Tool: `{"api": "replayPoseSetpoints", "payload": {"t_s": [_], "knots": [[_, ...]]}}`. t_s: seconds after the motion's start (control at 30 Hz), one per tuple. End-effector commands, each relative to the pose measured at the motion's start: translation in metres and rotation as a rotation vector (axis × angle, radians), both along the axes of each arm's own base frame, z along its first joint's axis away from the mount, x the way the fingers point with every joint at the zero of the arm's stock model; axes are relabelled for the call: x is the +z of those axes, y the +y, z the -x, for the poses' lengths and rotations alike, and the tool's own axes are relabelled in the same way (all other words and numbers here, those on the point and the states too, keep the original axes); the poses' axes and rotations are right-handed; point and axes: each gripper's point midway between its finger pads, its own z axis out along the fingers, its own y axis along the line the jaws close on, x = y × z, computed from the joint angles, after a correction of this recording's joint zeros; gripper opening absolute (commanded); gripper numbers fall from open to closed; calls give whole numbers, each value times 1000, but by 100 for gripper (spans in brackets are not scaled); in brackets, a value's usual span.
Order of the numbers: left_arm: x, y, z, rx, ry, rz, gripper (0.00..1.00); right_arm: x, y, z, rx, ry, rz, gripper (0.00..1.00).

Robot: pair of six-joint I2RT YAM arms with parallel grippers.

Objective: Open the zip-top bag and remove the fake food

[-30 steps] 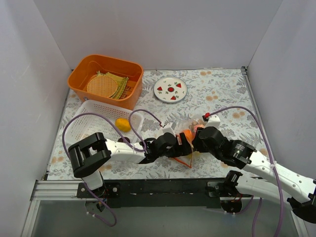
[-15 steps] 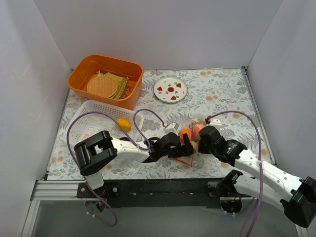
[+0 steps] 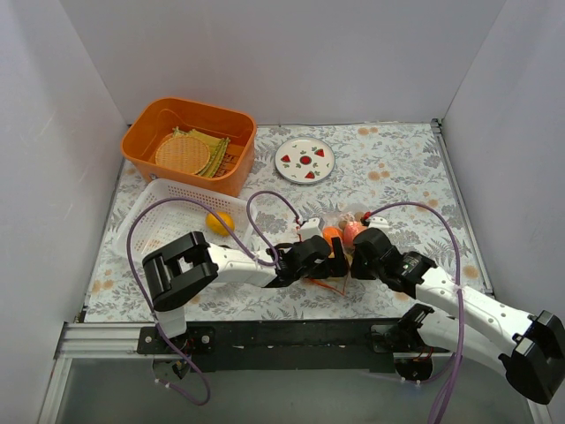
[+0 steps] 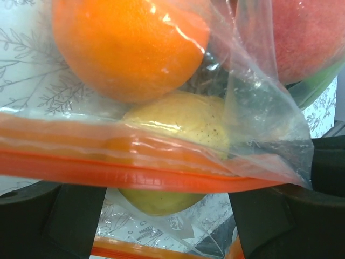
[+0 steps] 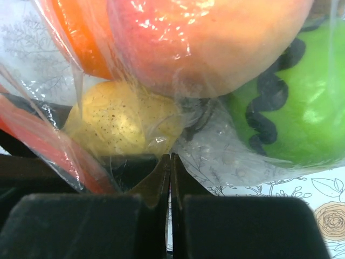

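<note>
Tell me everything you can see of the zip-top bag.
The zip-top bag is clear, crinkly, glossy film with a red-orange zip strip. It lies on the flowered table between both grippers, holding an orange fruit, a yellow lemon, a pink-red fruit and a green piece. The strip crosses the open left gripper; the film reaches the shut right gripper, pinched or not I cannot tell.

i see the bag [image 3: 339,237] front centre on the table [image 3: 397,168], food [image 4: 124,48] packed inside it. left gripper [image 4: 167,210] at its left side, right gripper [image 5: 170,159] at its right. plate [image 3: 291,150] behind the bag, well apart. basket [image 3: 168,208] to the left, lemon [image 3: 220,222] in its right end. bin [image 3: 150,124] behind the basket, far left corner, mat [image 3: 183,153] inside.
</note>
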Motion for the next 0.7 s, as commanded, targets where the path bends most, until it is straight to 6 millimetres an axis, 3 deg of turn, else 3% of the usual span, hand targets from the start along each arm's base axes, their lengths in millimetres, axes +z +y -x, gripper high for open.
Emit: {"api": "replayPoseSetpoints", "payload": {"t_s": [0.0, 0.2, 0.3, 0.47, 0.67], "knots": [[9, 0, -9, 31, -52, -23, 79, 16, 14, -8, 37, -45, -47, 1], [28, 6, -7, 33, -70, 10, 46, 19, 5, -14, 0, -57, 0, 1], [37, 18, -2, 35, -64, 18, 37, 23, 4, -18, -12, -65, 3, 1], [47, 37, 7, 42, -48, 10, 34, 21, 2, -20, -17, -64, 16, 1], [44, 60, 14, 72, -16, -30, 34, 19, 1, -24, -23, -60, 24, 1]]}}
